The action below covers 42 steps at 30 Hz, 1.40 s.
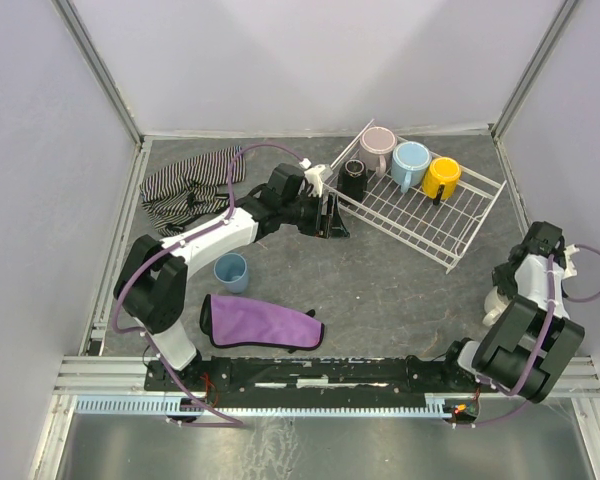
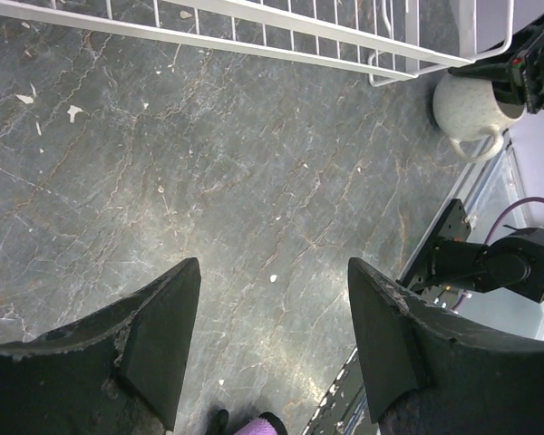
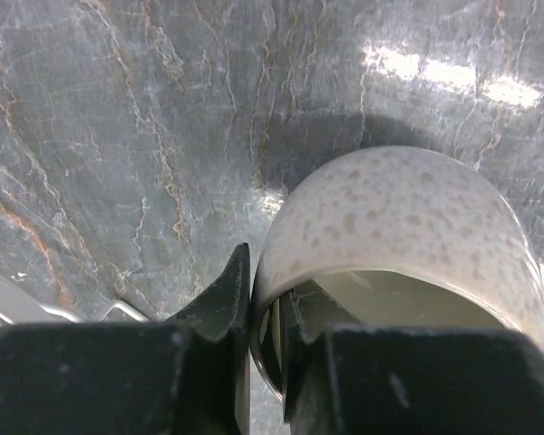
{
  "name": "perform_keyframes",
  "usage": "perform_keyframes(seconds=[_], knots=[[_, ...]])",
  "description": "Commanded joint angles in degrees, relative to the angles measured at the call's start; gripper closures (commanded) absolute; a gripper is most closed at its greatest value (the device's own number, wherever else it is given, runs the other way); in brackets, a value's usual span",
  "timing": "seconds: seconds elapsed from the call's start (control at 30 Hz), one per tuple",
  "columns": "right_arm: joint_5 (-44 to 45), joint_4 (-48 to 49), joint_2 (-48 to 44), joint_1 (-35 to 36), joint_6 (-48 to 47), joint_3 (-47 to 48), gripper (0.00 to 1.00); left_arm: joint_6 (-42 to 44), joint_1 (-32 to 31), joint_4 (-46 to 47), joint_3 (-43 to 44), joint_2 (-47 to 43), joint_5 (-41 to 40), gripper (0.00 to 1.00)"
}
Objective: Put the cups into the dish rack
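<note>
The white wire dish rack [image 1: 425, 215] stands at the back right and holds pink [image 1: 378, 144], light blue [image 1: 411, 160], yellow [image 1: 442, 177] and black [image 1: 354, 178] cups. A dusty-blue handleless cup [image 1: 230, 271] sits upright on the table beside the left arm. My left gripper [image 1: 331, 215] [image 2: 272, 265] hangs open and empty just in front of the rack's near left corner [image 2: 254, 23]. A speckled cream-white mug [image 3: 399, 227] [image 1: 498, 300] [image 2: 467, 107] stands on the table at the far right. My right gripper [image 3: 267, 308] is shut on its rim, one finger inside and one outside.
A purple cloth [image 1: 260, 322] lies near the front edge, left of centre. A striped cloth [image 1: 185, 185] is bunched at the back left. Metal frame rails [image 1: 310, 362] edge the table and pale lavender walls close it in.
</note>
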Motion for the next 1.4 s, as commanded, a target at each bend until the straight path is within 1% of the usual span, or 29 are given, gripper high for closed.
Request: perform_keyframes(seconds=[0.0, 0.2, 0.33, 0.47, 0.53, 0.67, 0.73, 0.83, 0.87, 1.0, 1.1, 1.23, 1.33, 1.37], knots=[[0.0, 2.2, 0.3, -0.3, -2.3, -0.6, 0.98, -4.4, -0.1, 3.5, 0.0, -2.0, 3.0, 0.27], [-3.4, 0.1, -3.4, -0.7, -4.5, 0.4, 1.0, -8.0, -0.1, 6.4, -0.2, -3.3, 5.0, 0.27], [-6.4, -4.5, -8.1, -0.8, -5.1, 3.0, 1.0, -10.6, -0.1, 8.8, -0.1, -3.1, 7.5, 0.27], [-10.2, -9.9, -11.8, -0.8, -4.0, 5.8, 0.99, -14.8, -0.1, 13.3, -0.5, -2.3, 10.8, 0.27], [-12.2, -11.0, -13.7, -0.8, -2.7, 6.5, 1.0, -18.0, -0.1, 17.9, -1.3, -1.8, 13.0, 0.26], [-12.7, -14.3, -16.3, -0.7, -1.9, 10.4, 1.0, -24.6, -0.1, 27.3, -3.1, -0.5, 18.4, 0.26], [-13.2, -16.4, -16.8, -0.7, -2.2, 14.6, 1.0, -27.4, 0.0, 32.5, -4.6, -0.2, 20.9, 0.25], [-13.7, -19.2, -16.9, -0.4, -2.9, 21.3, 1.0, -30.2, 0.1, 37.5, -6.3, 0.5, 24.1, 0.25], [-13.5, -20.1, -16.8, -0.1, -3.2, 23.9, 0.99, -32.3, 0.4, 39.2, -7.0, 0.9, 24.9, 0.25], [-13.1, -22.8, -16.2, 0.8, -3.9, 33.9, 0.99, -44.9, 0.8, 54.9, -10.5, 2.0, 26.6, 0.25], [-15.8, -22.1, -15.9, 1.2, -2.9, 39.3, 0.99, -54.4, 0.8, 64.8, -11.3, 2.7, 26.2, 0.25], [-22.0, -15.9, -15.8, 1.9, 1.1, 42.5, 0.99, -68.4, 0.5, 80.4, -12.9, 3.5, 21.5, 0.23], [-28.3, -8.8, -15.8, 2.8, 5.8, 42.9, 0.99, -76.7, -0.9, 89.1, -11.8, 5.7, 18.6, 0.23], [-30.5, -5.5, -15.8, 3.3, 8.7, 42.3, 0.99, -78.7, -1.5, 91.5, -11.2, 6.4, 17.4, 0.23]])
